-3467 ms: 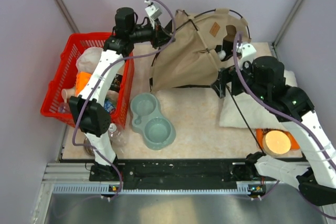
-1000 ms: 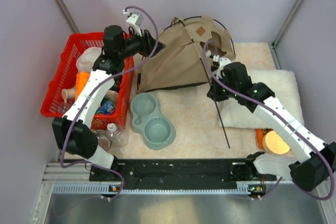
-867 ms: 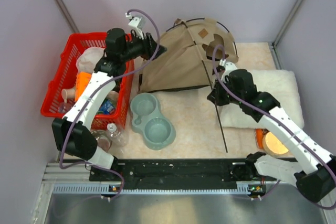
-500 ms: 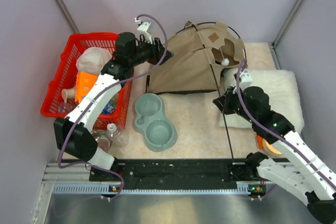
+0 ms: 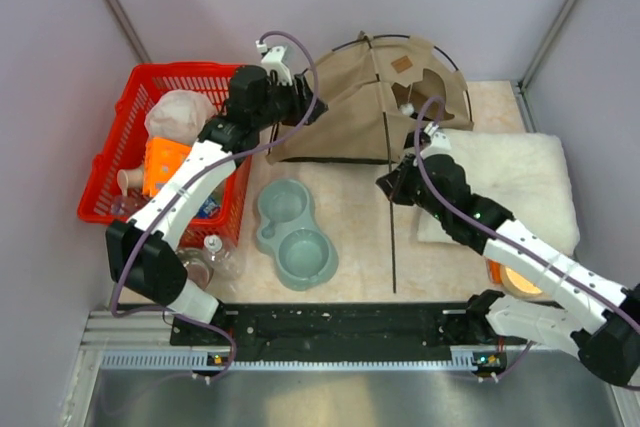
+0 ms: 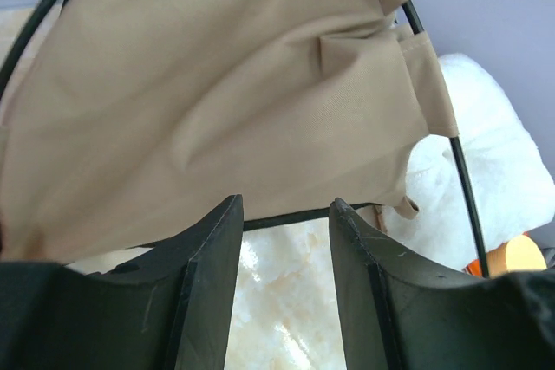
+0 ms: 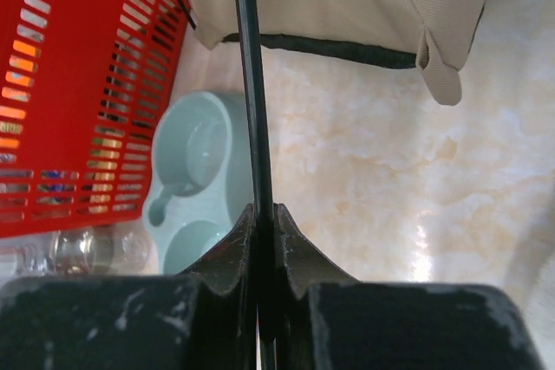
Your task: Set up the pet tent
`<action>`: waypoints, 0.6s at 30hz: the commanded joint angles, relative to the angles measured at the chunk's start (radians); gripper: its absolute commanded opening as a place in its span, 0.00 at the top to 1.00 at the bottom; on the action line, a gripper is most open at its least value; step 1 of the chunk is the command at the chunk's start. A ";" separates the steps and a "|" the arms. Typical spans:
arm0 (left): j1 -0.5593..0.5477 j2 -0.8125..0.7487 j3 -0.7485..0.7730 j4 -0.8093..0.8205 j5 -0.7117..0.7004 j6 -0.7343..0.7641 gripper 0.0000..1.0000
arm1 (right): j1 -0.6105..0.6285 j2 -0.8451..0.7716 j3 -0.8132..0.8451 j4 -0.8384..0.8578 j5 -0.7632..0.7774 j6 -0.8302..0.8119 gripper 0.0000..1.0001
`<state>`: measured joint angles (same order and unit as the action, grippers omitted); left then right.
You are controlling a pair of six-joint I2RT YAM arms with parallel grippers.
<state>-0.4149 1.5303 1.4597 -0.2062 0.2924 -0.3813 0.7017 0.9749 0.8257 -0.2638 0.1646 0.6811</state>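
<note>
One feeder dish [image 5: 290, 234], seemingly beside pole [image 5: 393, 247]

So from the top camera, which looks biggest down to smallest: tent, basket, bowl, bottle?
1. basket and tent: about alike, too close to rank
2. bowl
3. bottle

A tan felt-like fabric pet tent [image 5: 345, 107] is seen partly raised at the far side, its cat-head-shaped doorway [image 5: 432, 87] turned rightward; one thin dark pole [image 5: 392, 247] is stretched from it toward the near side.

Lower end of pole [image 7: 247, 84] in sight below closed right pincer [image 7: 262, 212]
</note>
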 commanded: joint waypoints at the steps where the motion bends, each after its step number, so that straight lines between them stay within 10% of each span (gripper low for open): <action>1: -0.018 -0.013 0.001 -0.001 -0.042 -0.044 0.50 | 0.036 0.071 0.084 0.106 0.128 0.152 1.00; 11: -0.054 -0.113 -0.169 0.233 0.159 -0.194 0.43 | 0.056 0.208 0.236 0.088 0.113 0.167 0.99; 18: -0.122 -0.110 -0.237 0.399 0.153 -0.275 0.36 | 0.056 0.176 0.286 -0.110 0.078 0.072 0.48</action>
<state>-0.5076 1.4525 1.2320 0.0196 0.4271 -0.5983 0.7563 1.1793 1.0477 -0.2596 0.2447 0.8059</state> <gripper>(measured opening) 0.636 0.421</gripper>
